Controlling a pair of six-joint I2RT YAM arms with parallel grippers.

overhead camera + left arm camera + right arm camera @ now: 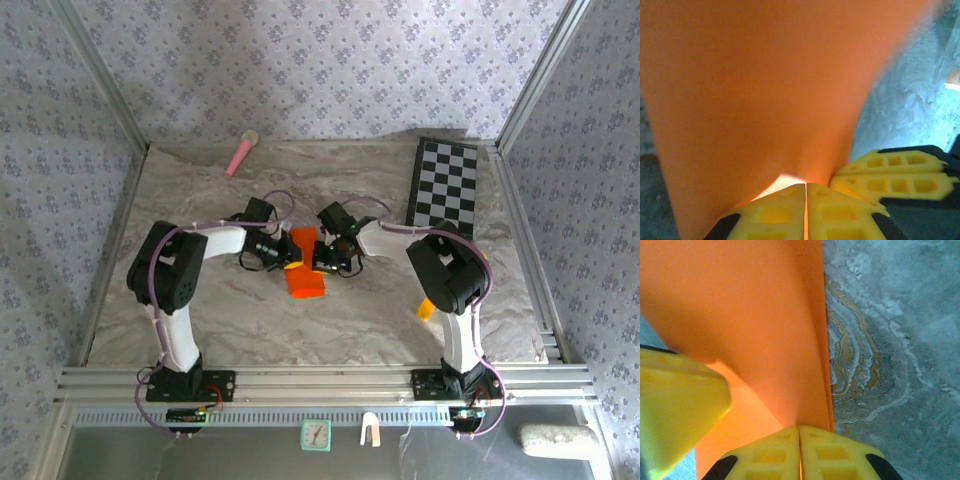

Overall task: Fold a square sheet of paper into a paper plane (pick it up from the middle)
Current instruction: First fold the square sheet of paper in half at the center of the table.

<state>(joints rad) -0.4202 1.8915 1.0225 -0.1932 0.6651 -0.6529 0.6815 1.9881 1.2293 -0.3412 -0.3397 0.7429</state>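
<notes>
The square sheet of paper point(306, 280) is bright orange and lies folded into an oblong at the middle of the marbled table. My left gripper point(290, 262) reaches its left edge and my right gripper point(318, 262) its right side, fingertips almost meeting. In the left wrist view the orange paper point(765, 90) rises in front of my left gripper point(805, 186), at its slightly open yellow fingers, with the right gripper's fingers point(895, 175) alongside. In the right wrist view the paper point(740, 315) shows layered edges, my right gripper point(799, 427) is shut on it, and a left finger point(675, 405) is close by.
A pink stick point(242, 152) lies at the back left by the wall. A black-and-white checkerboard point(445, 185) sits at the back right. A small yellow-orange block point(426, 308) rests beside the right arm. Metal frame rails point(300, 380) border the table.
</notes>
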